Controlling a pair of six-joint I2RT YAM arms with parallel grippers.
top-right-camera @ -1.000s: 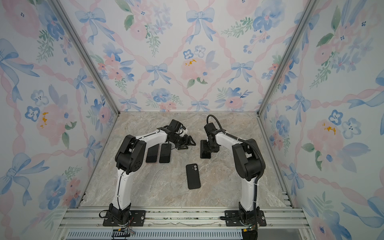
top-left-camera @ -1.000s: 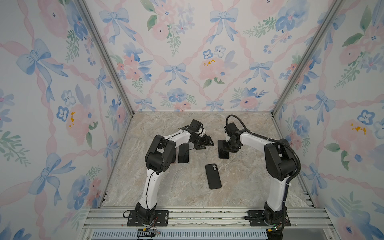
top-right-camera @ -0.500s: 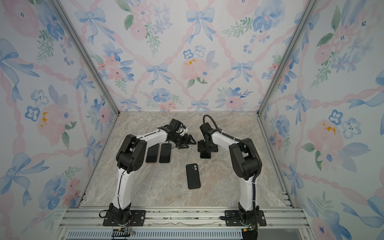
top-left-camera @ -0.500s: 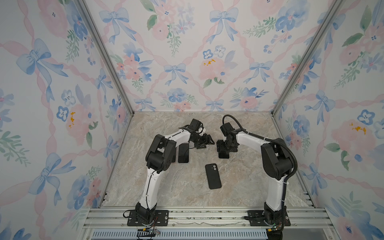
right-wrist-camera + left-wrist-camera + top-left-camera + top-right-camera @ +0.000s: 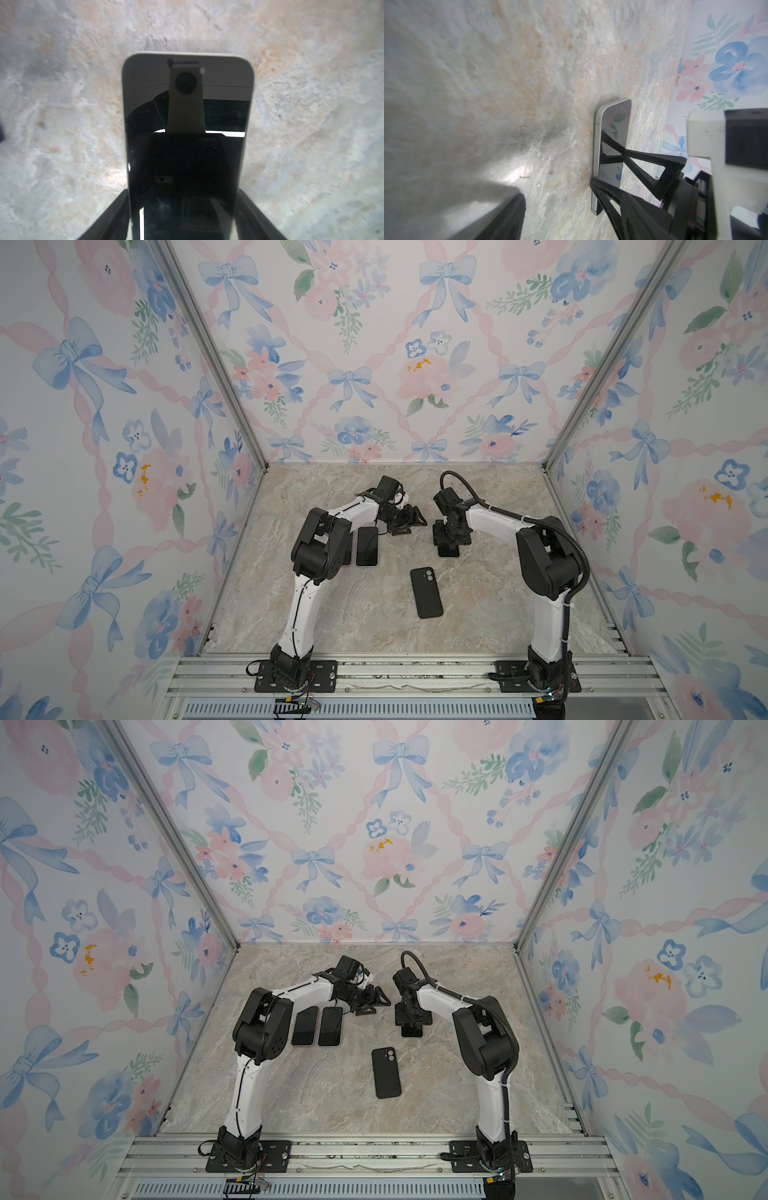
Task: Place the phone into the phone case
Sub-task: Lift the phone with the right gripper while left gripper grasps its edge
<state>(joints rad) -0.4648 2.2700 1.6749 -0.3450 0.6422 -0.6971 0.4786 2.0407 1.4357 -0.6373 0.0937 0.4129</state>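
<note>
Right gripper is down over the phone and closed across its width. Its fingers sit against both long edges, and no gap shows in the right wrist view. The phone lies flat on the bench, screen up, a little right of centre and toward the back in both top views. From above the gripper body covers most of it; only the near end shows.

Left gripper is low over the bench, just left of the phone. Jaws are spread wide and hold nothing. It points toward the right gripper, with a strip of bare bench between them.

Phone case is black and lies back up, camera cut-out at its far end. It sits nearer the front rail, apart from the phone, with bare bench between.

Second phone and third phone lie side by side, screens up, beside the left arm's elbow. The second phone's far corner is near the left gripper.
</note>
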